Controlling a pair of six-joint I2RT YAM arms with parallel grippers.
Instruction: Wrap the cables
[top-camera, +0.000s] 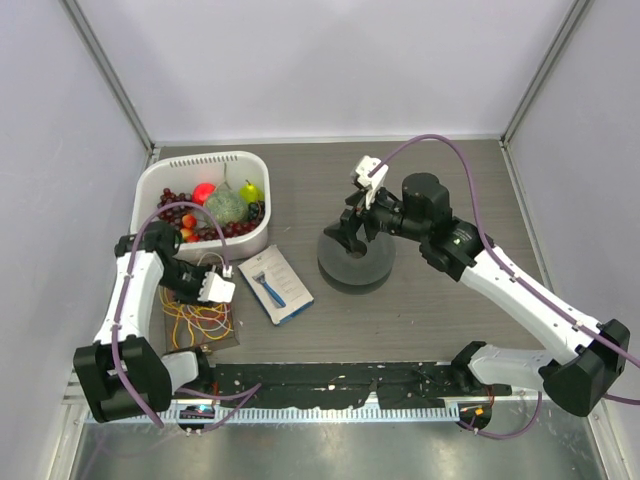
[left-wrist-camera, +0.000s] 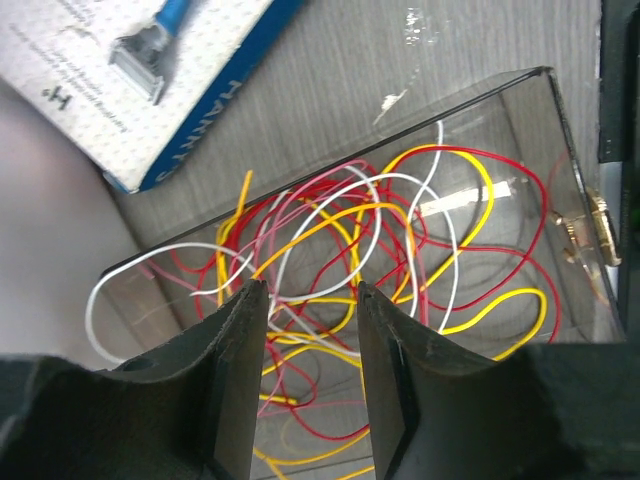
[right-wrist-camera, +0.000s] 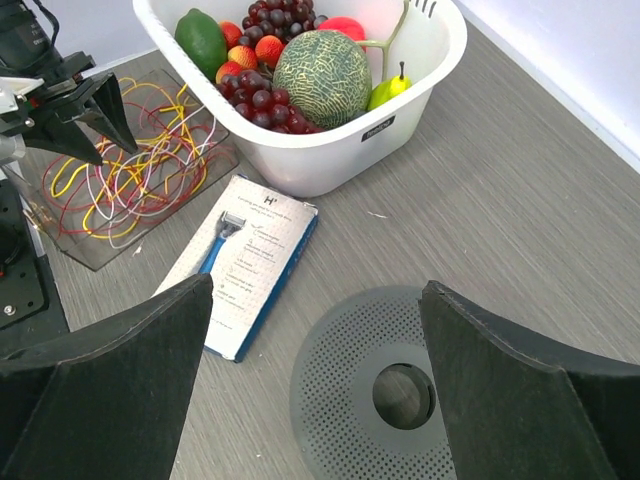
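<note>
A tangle of thin yellow, red, white and pink wires (top-camera: 198, 322) lies in a shallow clear tray (left-wrist-camera: 545, 120) at the front left. It also shows in the left wrist view (left-wrist-camera: 400, 230) and the right wrist view (right-wrist-camera: 130, 165). My left gripper (left-wrist-camera: 310, 292) is open and empty, just above the tangle (top-camera: 208, 300). The dark grey perforated spool (top-camera: 355, 262) stands mid-table, with no wire seen on it. My right gripper (right-wrist-camera: 318, 290) is wide open and empty, hovering over the spool (right-wrist-camera: 380, 400) and shown from above in the top view (top-camera: 352, 240).
A white and blue razor package (top-camera: 275, 283) lies between the tray and the spool. A white basket (top-camera: 200, 160) of fruit stands at the back left. A black strip (top-camera: 330, 385) runs along the table's front edge. Walls close in on three sides.
</note>
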